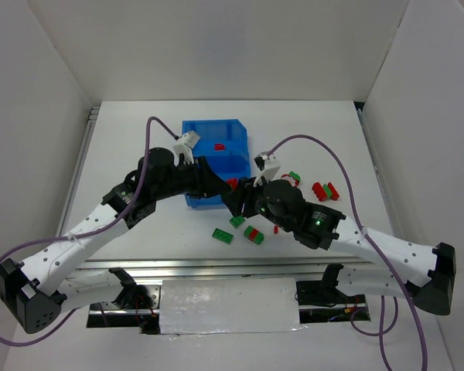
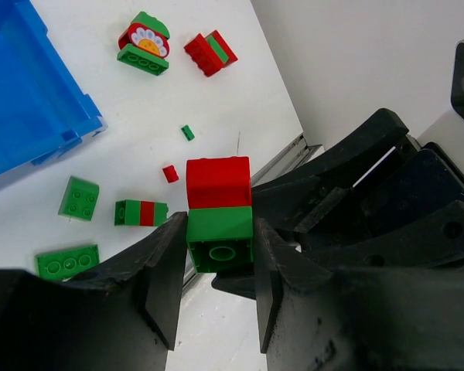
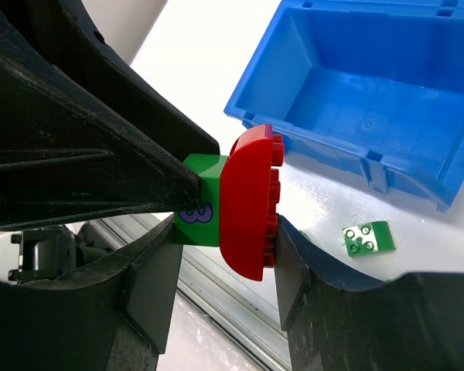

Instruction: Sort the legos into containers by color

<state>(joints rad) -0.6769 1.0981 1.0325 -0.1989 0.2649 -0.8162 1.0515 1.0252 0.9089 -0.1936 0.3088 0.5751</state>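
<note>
Both grippers meet on one red-green lego pair [image 1: 233, 185] held in the air just in front of the blue bin [image 1: 215, 133]. My left gripper [image 2: 216, 263] is shut on the pair's green brick [image 2: 220, 238], with the red brick [image 2: 218, 182] sticking out beyond the fingertips. My right gripper [image 3: 220, 255] is closed around the same pair, one finger [image 3: 294, 255] against the studs of the red brick [image 3: 247, 202] and the other beside the green brick [image 3: 197, 202]. One red lego [image 1: 220, 146] lies in the bin's far compartment.
Loose legos lie on the table right of and in front of the bin: a green one [image 1: 223, 235], a red-green pair [image 1: 254, 235], red ones [image 1: 325, 191], a flower piece [image 2: 143, 42] and a green brick [image 3: 369, 237]. The arms cover the bin's near compartment. White walls enclose the table.
</note>
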